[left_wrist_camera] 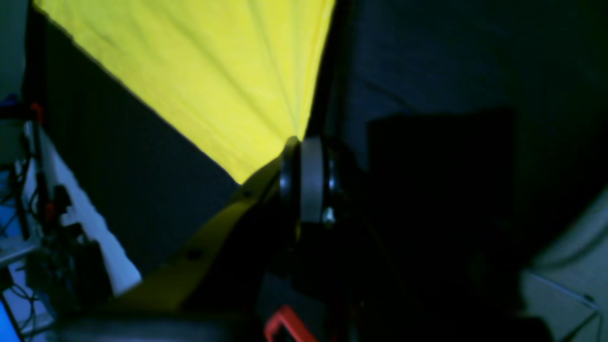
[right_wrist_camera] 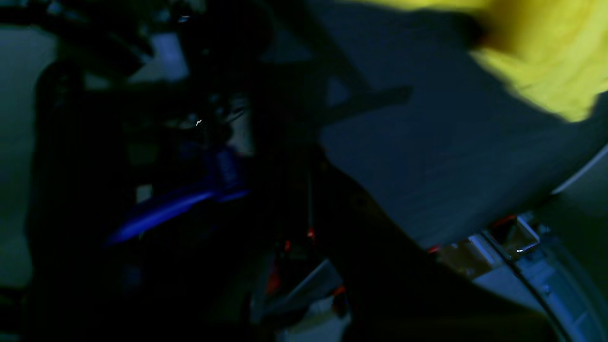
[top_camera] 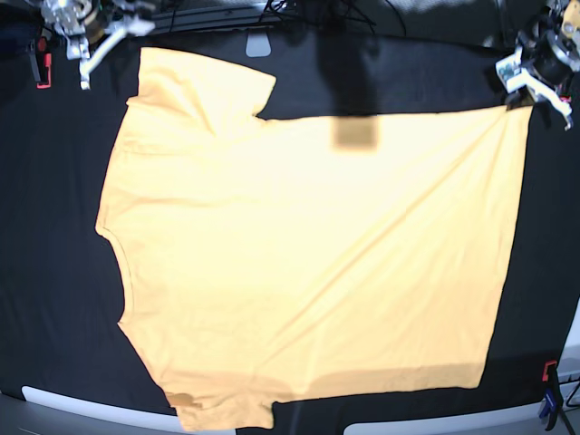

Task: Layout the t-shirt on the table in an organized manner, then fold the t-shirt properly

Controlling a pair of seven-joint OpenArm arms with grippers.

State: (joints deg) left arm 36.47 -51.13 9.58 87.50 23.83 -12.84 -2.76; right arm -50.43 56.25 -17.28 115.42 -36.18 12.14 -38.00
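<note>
Left wrist view: left gripper (left_wrist_camera: 304, 156) is pinching a corner of the yellow t-shirt (left_wrist_camera: 213, 71); cloth pulls tight from there over the black table (left_wrist_camera: 451, 71).

Right wrist view: dark & blurry. T-shirt at top right, table under it.

Base view: t-shirt lies spread flat on the table. Right gripper (top_camera: 86, 41) is pressed together w/ nothing in it, near the sleeve. Red clamp (top_camera: 548, 370) at the edge.

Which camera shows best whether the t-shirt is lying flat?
The base view: the whole t-shirt shows spread over the table, with creases running toward the corner the left gripper pinches. The left wrist view shows only that taut corner; the right wrist view, a blurred edge.
</note>
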